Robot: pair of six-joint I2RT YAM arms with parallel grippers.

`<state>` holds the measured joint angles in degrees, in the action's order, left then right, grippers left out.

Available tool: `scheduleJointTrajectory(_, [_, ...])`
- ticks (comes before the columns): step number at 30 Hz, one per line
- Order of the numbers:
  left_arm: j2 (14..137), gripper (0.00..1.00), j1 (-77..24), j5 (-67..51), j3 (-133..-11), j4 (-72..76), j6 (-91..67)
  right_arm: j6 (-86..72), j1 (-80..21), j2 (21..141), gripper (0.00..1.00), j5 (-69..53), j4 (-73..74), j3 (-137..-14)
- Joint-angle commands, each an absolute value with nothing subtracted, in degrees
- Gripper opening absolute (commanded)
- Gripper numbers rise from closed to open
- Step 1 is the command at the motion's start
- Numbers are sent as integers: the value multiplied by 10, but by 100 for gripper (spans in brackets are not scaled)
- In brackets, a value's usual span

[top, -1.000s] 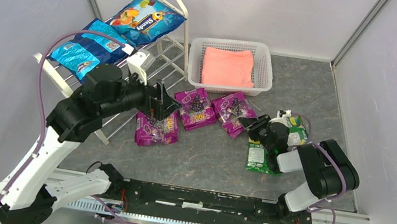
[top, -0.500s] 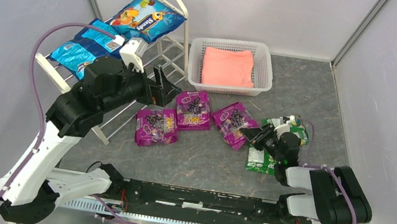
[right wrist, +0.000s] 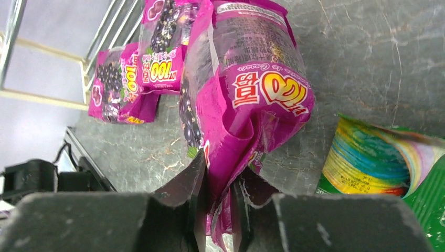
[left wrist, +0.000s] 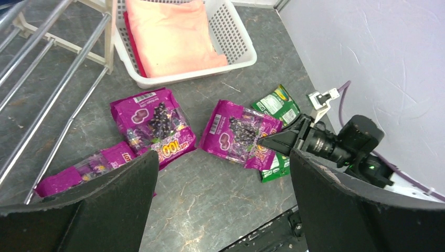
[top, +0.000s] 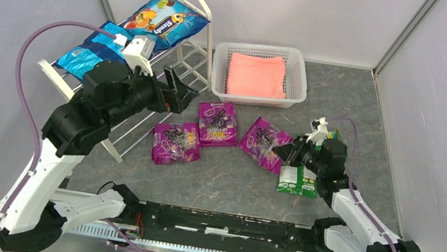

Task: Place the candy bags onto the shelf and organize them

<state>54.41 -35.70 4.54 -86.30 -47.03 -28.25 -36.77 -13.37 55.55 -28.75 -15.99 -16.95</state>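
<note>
The shelf point(top: 179, 66) stands at the far left, with one large blue candy bag point(top: 165, 20) on top and two smaller blue bags point(top: 112, 41) point(top: 83, 61) on its rods. Three purple bags lie on the floor point(top: 176, 142) point(top: 218, 123) point(top: 263, 144). My right gripper point(top: 284, 152) is shut on the right edge of the right purple bag point(right wrist: 252, 89), its jaws pinching the bag's seam point(right wrist: 218, 207). Green-and-white bags point(top: 298, 179) point(right wrist: 378, 163) lie beside it. My left gripper point(top: 178, 96) is open and empty above the floor by the shelf, seen in its own view point(left wrist: 223, 210).
A white mesh basket point(top: 299, 70) holding a folded pink cloth point(top: 256, 75) stands behind the purple bags. The shelf's silver rods point(left wrist: 52, 68) run close to my left gripper. Walls close in on the left, back and right.
My left gripper has risen and drawn back from the left purple bag toward the shelf. My right arm has risen a little, and the right purple bag has shifted slightly nearer with its gripper.
</note>
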Motion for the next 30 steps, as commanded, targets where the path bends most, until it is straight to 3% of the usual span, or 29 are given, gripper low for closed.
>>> scheduleJointTrajectory(1, [521, 100, -358, 82, -868, -466, -237, -273, -133, 527, 0, -335, -65, -252])
scheduleJointTrajectory(12, [475, 100, -358, 104, -851, -461, -193, -412, -134, 549, 0, -426, -57, -337])
scheduleJointTrajectory(17, [463, 100, -358, 100, -837, -443, -179, -571, -136, 562, 0, -454, -166, -312])
scheduleJointTrajectory(23, [456, 100, -358, 89, -832, -433, -173, -729, -158, 589, 0, -420, -286, -304])
scheduleJointTrajectory(30, [443, 100, -358, 84, -837, -430, -164, -889, -250, 677, 0, -308, -461, -332])
